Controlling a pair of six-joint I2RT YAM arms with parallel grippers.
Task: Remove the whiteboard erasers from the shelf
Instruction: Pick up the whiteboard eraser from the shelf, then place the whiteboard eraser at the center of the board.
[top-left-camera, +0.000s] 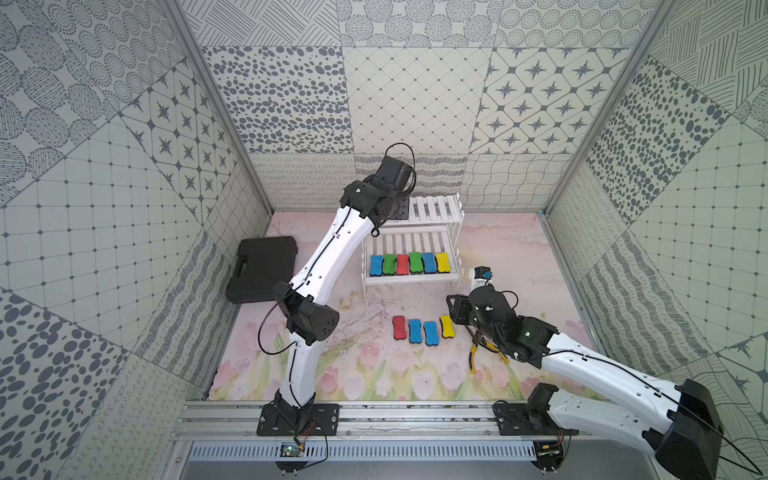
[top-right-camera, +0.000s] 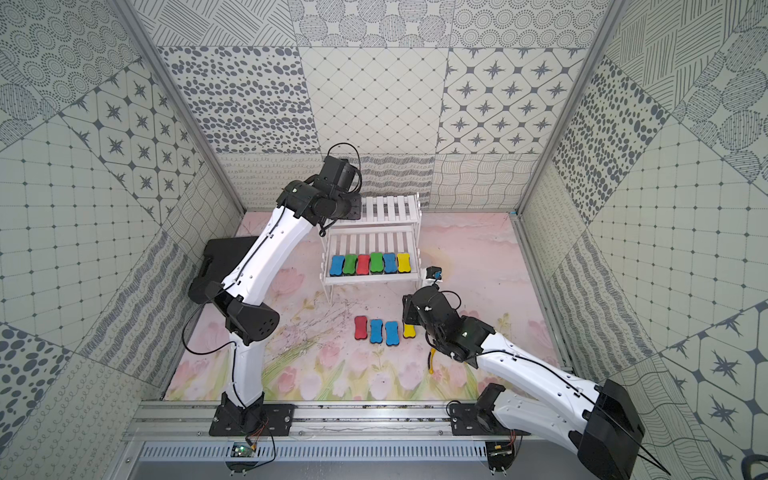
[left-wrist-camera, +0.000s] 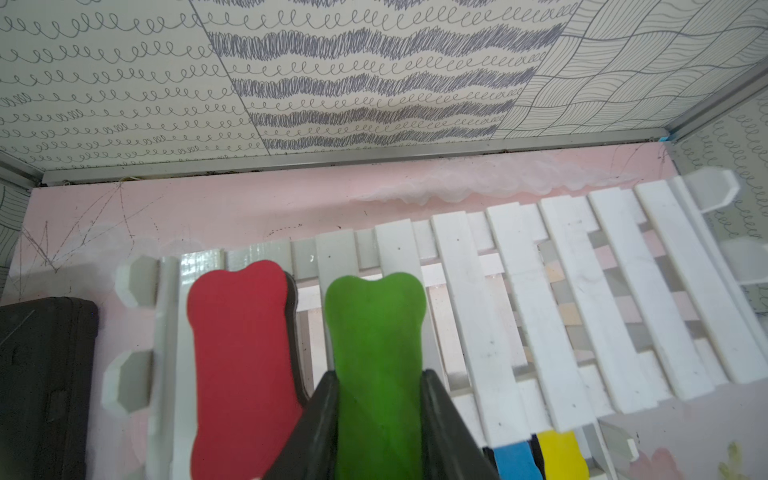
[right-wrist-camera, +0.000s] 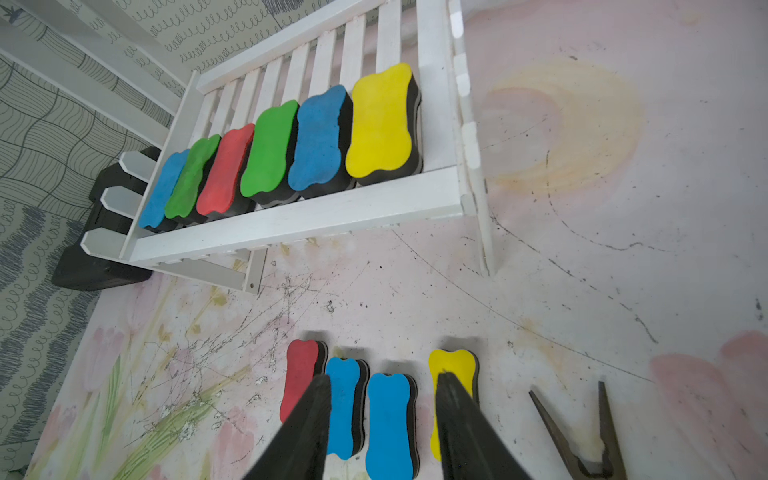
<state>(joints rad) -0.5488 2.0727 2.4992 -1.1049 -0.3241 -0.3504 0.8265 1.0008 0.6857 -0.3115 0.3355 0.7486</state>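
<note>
Both top views hide the left end of the white slatted shelf, upper tier, behind my left arm; only my left wrist view shows a red bone-shaped foam eraser there and, beside it, a green bone-shaped eraser clamped in my left gripper. My right gripper hangs with jaws apart, empty, over four erasers on the floor

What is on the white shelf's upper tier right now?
The left wrist view shows a red eraser and a green eraser on the upper tier, the green one clamped by the left end effector. In both top views the left arm hides them.
</note>
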